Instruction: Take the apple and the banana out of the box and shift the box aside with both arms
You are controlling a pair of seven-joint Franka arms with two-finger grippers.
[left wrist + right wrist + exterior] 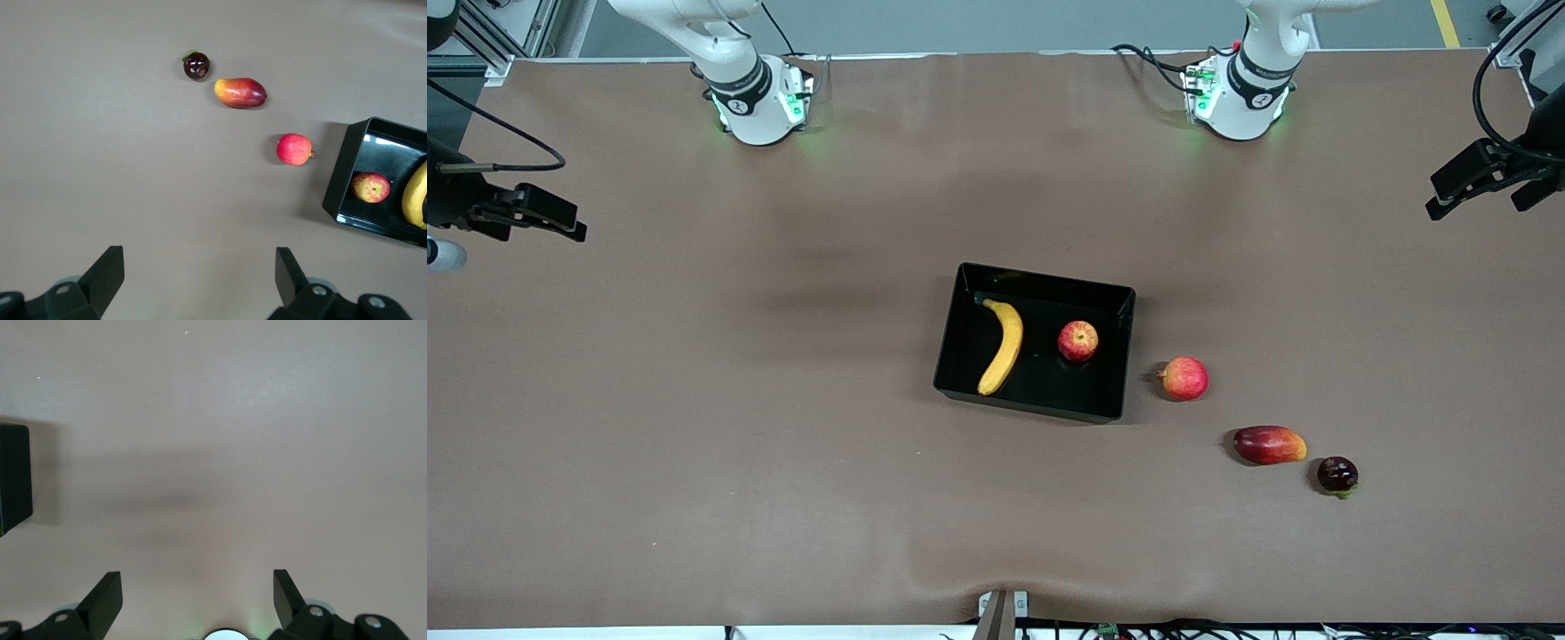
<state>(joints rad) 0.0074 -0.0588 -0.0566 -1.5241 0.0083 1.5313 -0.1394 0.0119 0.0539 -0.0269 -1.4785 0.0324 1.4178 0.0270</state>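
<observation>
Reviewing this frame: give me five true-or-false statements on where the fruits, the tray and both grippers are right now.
1. The banana lies in the black tray. True.
2. The apple sits on the bare table. False: it is in the tray beside the banana.
3. Three other fruits lie outside the tray: a pinkish-red round fruit, a red-yellow oval fruit and a dark round fruit. True.
4. The left gripper holds the oval fruit. False: it is open and empty.
5. The right gripper is open, over bare table. True.
</observation>
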